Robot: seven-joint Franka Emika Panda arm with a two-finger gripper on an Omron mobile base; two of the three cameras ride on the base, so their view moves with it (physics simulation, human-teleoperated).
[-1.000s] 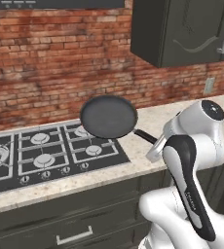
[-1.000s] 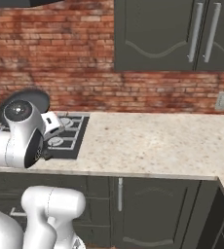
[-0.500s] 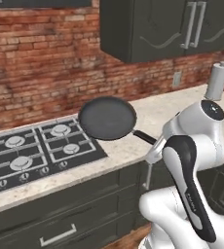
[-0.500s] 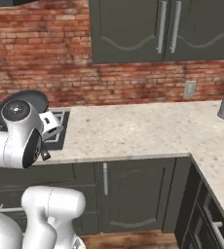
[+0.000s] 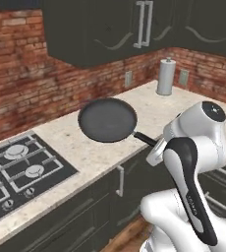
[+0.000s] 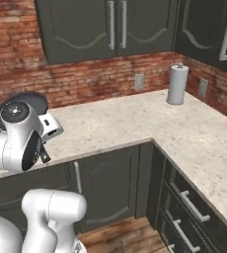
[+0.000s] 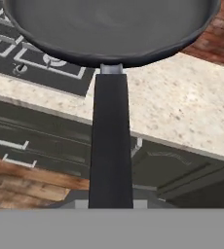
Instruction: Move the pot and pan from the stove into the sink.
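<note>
Pan [image 5: 107, 119] is held level above the tabletop [image 5: 80, 152], right of the stove [image 5: 21, 170], jaws closed on its long handle [image 7: 110, 146], which runs straight back toward them.

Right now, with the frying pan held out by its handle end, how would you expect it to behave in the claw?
The frying pan looks rigid, so it should not flex. Held far back on its long handle, the bowl probably weighs the front down and could droop or twist. The smooth handle may slip if the base turns sharply.
</note>
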